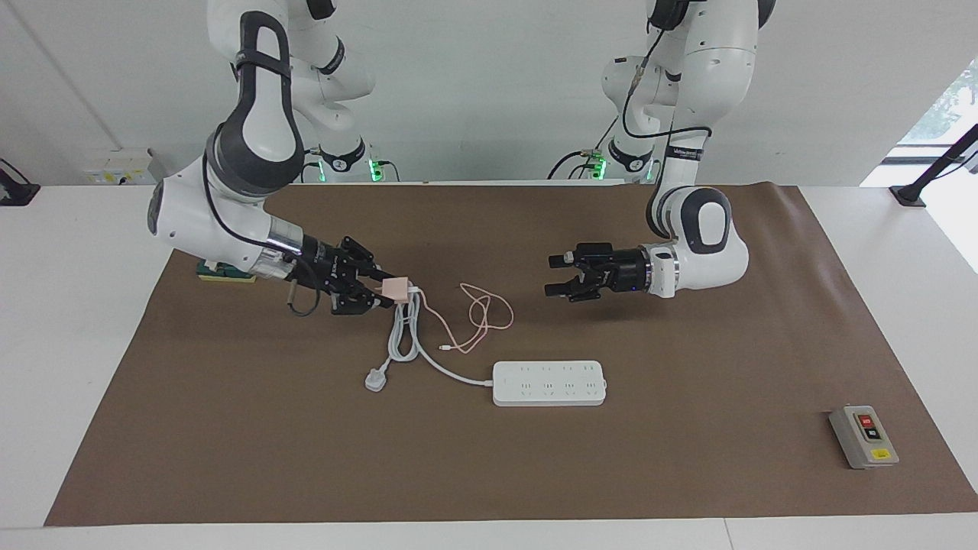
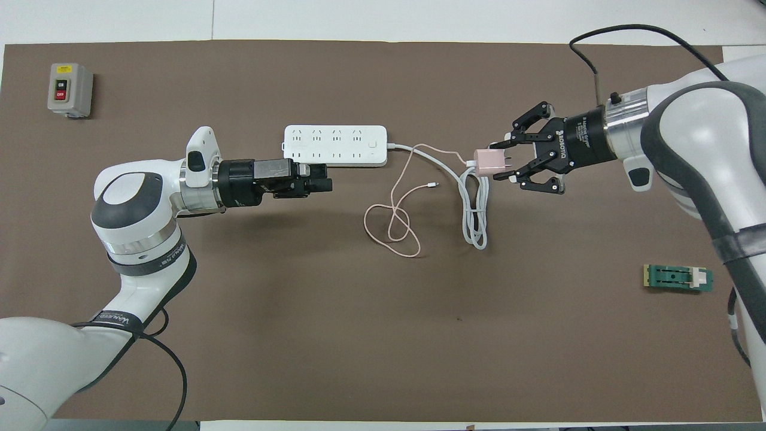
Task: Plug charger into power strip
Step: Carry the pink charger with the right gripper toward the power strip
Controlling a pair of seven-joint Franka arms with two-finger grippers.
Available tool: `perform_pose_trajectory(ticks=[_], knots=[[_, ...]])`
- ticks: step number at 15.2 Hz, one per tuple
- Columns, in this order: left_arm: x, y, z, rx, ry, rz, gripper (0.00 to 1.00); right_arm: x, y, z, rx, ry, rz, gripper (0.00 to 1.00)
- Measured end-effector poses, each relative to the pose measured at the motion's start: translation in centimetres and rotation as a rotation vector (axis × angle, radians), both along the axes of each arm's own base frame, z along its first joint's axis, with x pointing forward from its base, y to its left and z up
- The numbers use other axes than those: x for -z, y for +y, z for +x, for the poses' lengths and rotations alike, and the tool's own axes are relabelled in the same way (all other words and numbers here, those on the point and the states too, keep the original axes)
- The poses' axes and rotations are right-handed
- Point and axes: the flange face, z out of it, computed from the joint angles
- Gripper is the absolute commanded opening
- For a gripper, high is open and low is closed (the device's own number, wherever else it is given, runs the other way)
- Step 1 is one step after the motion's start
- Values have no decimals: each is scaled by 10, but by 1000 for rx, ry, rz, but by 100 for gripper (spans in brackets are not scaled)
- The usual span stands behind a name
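The pale-pink charger [image 1: 395, 288] [image 2: 489, 163] hangs above the mat, with my right gripper [image 1: 384, 291] [image 2: 504, 163] shut on it. It is over the top of the coiled white cord [image 1: 403, 330] [image 2: 475, 209]. Its thin pink cable [image 1: 481, 309] [image 2: 395, 230] trails down and loops on the mat. The white power strip [image 1: 548, 383] [image 2: 335, 145] lies flat, sockets up, farther from the robots than the cable loops. My left gripper [image 1: 552, 276] [image 2: 326, 182] waits open and empty above the mat, just nearer the robots than the strip.
A white three-pin plug [image 1: 374, 380] lies at the end of the strip's cord. A grey box with red and black buttons [image 1: 863, 437] [image 2: 70, 90] stands at the left arm's end. A small green part [image 2: 678, 278] lies at the right arm's end.
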Motion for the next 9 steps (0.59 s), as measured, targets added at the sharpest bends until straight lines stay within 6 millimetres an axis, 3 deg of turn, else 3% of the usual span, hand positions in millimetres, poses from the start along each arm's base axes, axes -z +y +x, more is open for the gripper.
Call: perform_pose_trajectory(ticks=[9], knots=[[0, 0, 1, -10, 0, -4, 100, -6, 119, -14, 57, -11, 8, 0]])
